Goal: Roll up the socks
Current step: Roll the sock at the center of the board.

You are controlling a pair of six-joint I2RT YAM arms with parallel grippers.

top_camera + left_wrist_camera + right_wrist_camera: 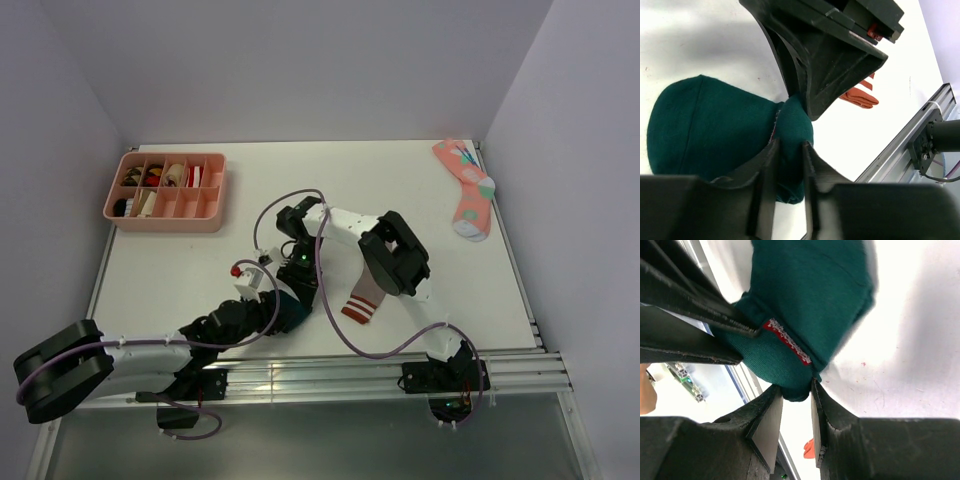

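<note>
White laminate covers the worktop [180, 270], matt and lightly scuffed, with a few tiny reddish specks showing in the right wrist view. Pale grey-lilac walls [300, 60] close it in at the back and along both sides, and aluminium rails [330, 372] run across the lower edge of the overhead frame, where both arm bases are bolted.

Low in the centre of that frame lies the dark green sock [715, 130], bunched into a rounded lump on the worktop. The left claw [789, 150] is clamped on one folded end of it, fabric filling the gap between its fingers. The right claw [796, 390] pinches the same bundle from the opposite side, just below a small red woven label [788, 341]. Just right of them the taupe sock [362, 298] lies flat, its red-and-white striped cuff towards the bottom of the frame.

A pink compartment tray [165, 217] holding small items sits at the upper left, and a coral spotted sock [466, 190] lies at the upper right, well apart from the claws
</note>
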